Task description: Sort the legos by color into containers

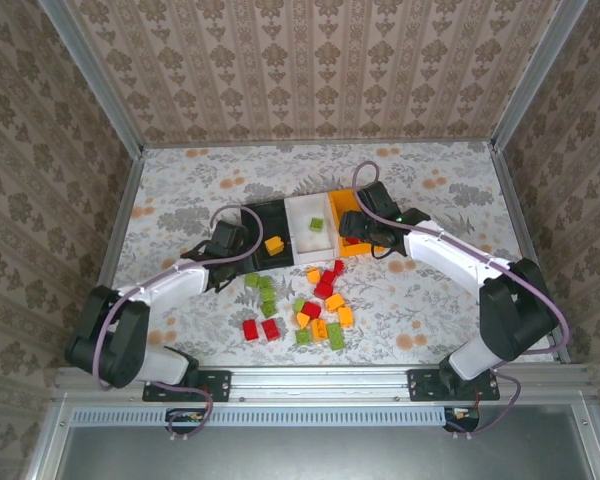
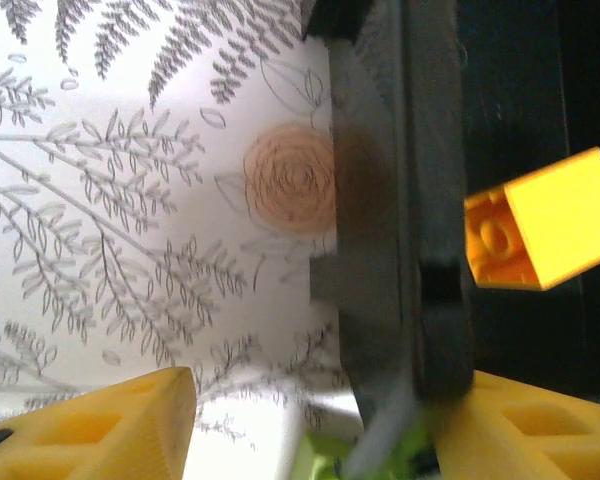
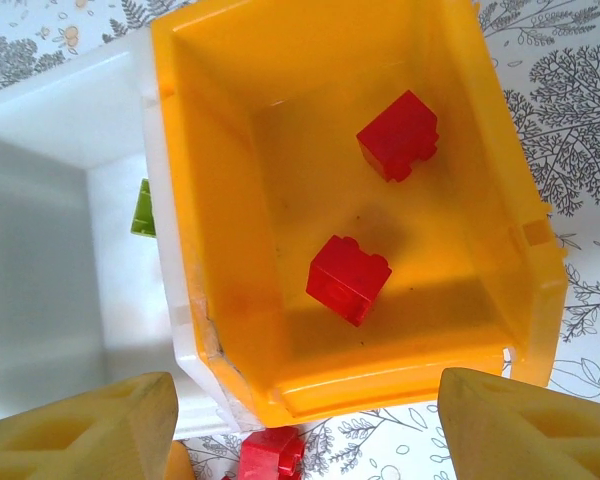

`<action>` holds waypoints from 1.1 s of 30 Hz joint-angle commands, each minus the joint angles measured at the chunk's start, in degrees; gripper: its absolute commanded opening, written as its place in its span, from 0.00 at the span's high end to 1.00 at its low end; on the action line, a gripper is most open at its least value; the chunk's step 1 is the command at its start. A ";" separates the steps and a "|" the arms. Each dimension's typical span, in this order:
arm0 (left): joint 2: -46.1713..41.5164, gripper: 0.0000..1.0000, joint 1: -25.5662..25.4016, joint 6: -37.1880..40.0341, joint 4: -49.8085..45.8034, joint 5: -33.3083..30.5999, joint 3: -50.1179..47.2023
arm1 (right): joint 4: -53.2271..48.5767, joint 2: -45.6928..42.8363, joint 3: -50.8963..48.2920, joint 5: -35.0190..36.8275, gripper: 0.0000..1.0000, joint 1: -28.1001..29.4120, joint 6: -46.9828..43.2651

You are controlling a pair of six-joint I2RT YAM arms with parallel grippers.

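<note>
Three containers (image 1: 302, 246) sit side by side on the table (image 1: 430, 300), with loose legos (image 1: 311, 310) scattered just before them.

Overhead cam wide; wrist cams close-up

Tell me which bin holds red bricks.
The orange bin, at the right end of the row: two red bricks are inside. The white bin holds a green brick, the black bin an orange-yellow one.

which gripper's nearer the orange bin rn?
Right. The right gripper hovers over the orange bin. The left gripper is at the black bin, at the row's other end, with the white bin between.
</note>
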 commanded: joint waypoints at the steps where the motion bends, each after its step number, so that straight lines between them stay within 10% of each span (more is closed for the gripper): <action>1: 3.16 0.41 0.96 2.63 3.27 0.14 2.51 | 0.24 -1.85 -0.98 0.56 0.30 -0.52 0.20; 14: 10.12 0.54 6.11 6.46 5.54 2.63 9.95 | -0.04 -2.63 -0.91 0.65 0.29 -0.74 0.00; 21: 0.56 0.25 5.68 3.64 1.44 5.43 7.94 | -0.61 -4.03 -1.25 -0.20 0.28 -0.73 -0.56; 33: -13.34 0.12 -12.12 0.42 -10.12 2.93 -1.61 | 1.44 -4.86 -4.93 -1.66 0.27 -0.65 0.21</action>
